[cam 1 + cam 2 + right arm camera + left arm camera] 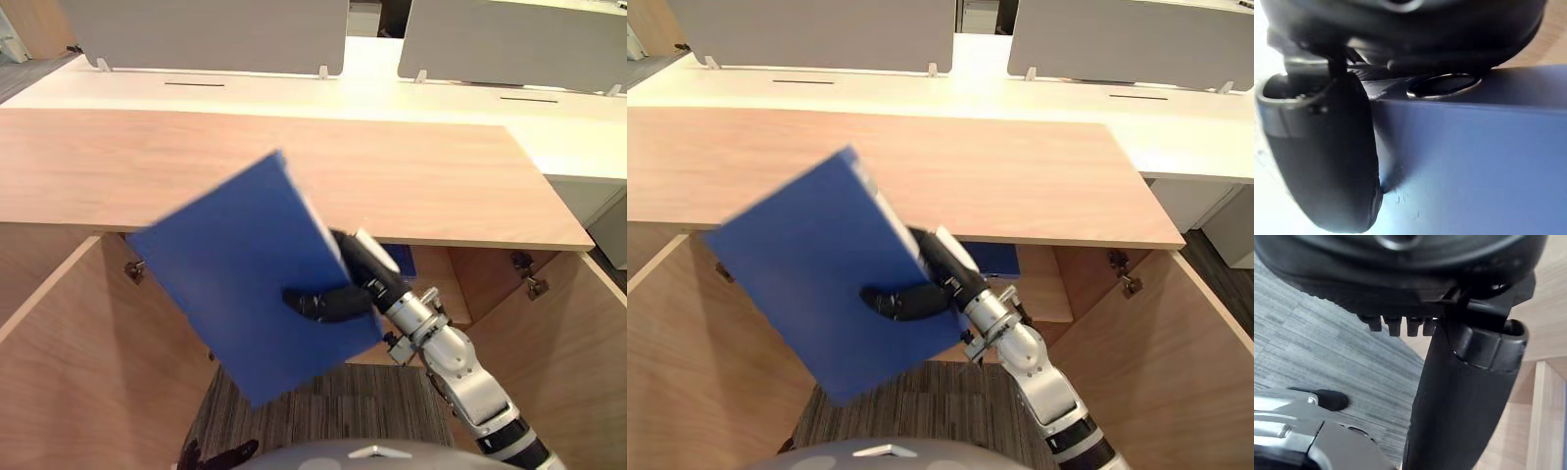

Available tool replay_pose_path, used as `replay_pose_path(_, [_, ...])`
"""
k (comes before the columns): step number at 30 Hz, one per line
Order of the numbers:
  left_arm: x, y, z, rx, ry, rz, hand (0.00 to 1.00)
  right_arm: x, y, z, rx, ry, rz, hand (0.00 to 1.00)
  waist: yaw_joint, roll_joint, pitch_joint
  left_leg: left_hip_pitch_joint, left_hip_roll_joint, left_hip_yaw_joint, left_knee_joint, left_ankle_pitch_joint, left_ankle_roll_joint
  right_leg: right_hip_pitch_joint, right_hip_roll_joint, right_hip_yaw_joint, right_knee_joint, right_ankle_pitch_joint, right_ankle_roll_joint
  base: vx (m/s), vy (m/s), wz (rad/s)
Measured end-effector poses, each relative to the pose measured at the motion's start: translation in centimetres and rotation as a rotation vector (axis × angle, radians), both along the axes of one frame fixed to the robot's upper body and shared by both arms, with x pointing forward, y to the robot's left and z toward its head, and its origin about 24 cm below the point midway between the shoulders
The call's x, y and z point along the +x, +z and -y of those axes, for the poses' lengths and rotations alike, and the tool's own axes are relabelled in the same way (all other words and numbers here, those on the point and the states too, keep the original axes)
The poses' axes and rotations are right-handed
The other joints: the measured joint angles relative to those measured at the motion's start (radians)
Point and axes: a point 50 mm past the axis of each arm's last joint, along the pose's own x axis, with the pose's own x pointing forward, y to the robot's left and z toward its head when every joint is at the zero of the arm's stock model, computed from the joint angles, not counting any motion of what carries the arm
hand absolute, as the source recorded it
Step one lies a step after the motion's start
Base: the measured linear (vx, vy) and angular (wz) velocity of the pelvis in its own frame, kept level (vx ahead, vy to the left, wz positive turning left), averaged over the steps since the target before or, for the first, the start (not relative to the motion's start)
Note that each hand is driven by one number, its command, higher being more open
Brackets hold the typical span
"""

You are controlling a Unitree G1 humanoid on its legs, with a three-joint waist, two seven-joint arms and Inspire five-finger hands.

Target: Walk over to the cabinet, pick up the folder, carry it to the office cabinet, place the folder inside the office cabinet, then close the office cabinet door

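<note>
Readable text: none you can make out.
Cover of the folder [245, 284]: plain blue, no print for you to read.

A white desk surface [372, 93] is observed at the far side, with two dark narrow slots [194, 84] set into it. Two grey partition screens [206, 34] are mounted on it by small white brackets [323, 71]. Striped grey-brown carpet [343, 406] is noted on the floor.
</note>
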Motion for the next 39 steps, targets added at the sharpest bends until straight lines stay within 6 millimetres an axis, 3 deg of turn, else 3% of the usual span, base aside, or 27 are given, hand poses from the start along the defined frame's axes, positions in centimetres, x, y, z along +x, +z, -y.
replay_pose_path(3, [1.2,0.0,-0.1,0.004,-0.055,0.011,1.00,0.1,-2.4,0.0,-0.132,0.037,-0.055,0.00,0.006,0.007,0.015,-0.039,0.002,0.007,0.007,0.000,-0.001,-0.043,0.002,0.008,0.008,0.003,-0.001,-0.01,-0.006,-0.07])
replay_pose_path(6, [3.6,0.1,0.2,0.001,-0.091,0.067,1.00,0.9,-3.7,0.3,-0.277,0.055,-0.048,0.00,0.019,0.021,0.087,-0.086,0.008,0.027,0.075,-0.029,0.001,-0.078,0.000,0.030,0.034,0.004,-0.003,-0.01,0.006,-0.18])
replay_pose_path(11, [8.7,1.1,1.3,0.005,-0.193,0.205,1.00,3.4,-2.8,1.4,-0.425,0.028,0.048,0.00,0.015,0.077,0.222,-0.267,0.036,0.026,0.289,-0.106,0.005,-0.214,0.003,0.046,0.132,-0.001,-0.011,-0.05,0.013,-0.09])
replay_pose_path(18, [15.4,3.7,1.6,0.052,-0.302,0.390,1.00,5.9,0.5,1.9,-0.344,-0.105,0.167,0.00,-0.003,0.081,0.372,-0.520,0.050,0.017,0.459,-0.126,0.014,-0.487,-0.015,0.046,0.345,-0.046,-0.027,-0.13,-0.019,0.03])
replay_pose_path(20, [17.4,5.0,1.9,0.069,-0.322,0.469,1.00,6.8,1.7,2.3,-0.287,-0.178,0.198,0.00,-0.005,0.086,0.413,-0.611,0.056,0.010,0.524,-0.131,0.020,-0.577,-0.021,0.046,0.412,-0.057,-0.031,-0.17,-0.044,0.08])
replay_pose_path(24, [19.2,6.7,2.6,0.080,-0.320,0.569,1.00,7.6,3.2,3.3,-0.089,-0.307,0.168,0.00,0.001,0.093,0.440,-0.740,0.085,0.005,0.647,-0.171,0.019,-0.701,-0.020,0.047,0.524,-0.087,-0.037,-0.15,-0.048,-0.01])
replay_pose_path(26, [20.2,7.6,3.1,0.075,-0.305,0.621,1.00,7.7,4.5,3.5,0.040,-0.361,0.183,0.00,0.006,0.095,0.444,-0.811,0.099,0.004,0.705,-0.192,0.018,-0.774,-0.021,0.048,0.580,-0.111,-0.045,-0.15,-0.054,-0.06])
replay_pose_path(27, [20.9,8.3,3.7,0.063,-0.293,0.669,1.00,7.7,6.2,3.7,0.182,-0.400,0.204,0.00,0.012,0.095,0.446,-0.871,0.116,0.006,0.750,-0.202,0.015,-0.834,-0.016,0.047,0.619,-0.118,-0.049,-0.13,-0.057,-0.10])
replay_pose_path(35, [23.0,11.3,4.3,0.075,-0.256,0.819,1.00,9.0,11.0,5.7,0.597,-0.529,0.252,0.00,0.050,0.094,0.458,-1.023,0.155,-0.027,0.896,-0.231,0.004,-0.980,-0.009,0.027,0.787,-0.173,-0.075,-0.04,-0.052,0.03])
replay_pose_path(39, [23.6,12.0,4.1,0.091,-0.239,0.844,1.00,9.4,12.1,6.4,0.727,-0.560,0.247,0.00,0.055,0.093,0.466,-1.064,0.161,-0.043,0.928,-0.235,-0.002,-1.017,-0.010,0.016,0.822,-0.188,-0.081,-0.04,-0.049,0.08])
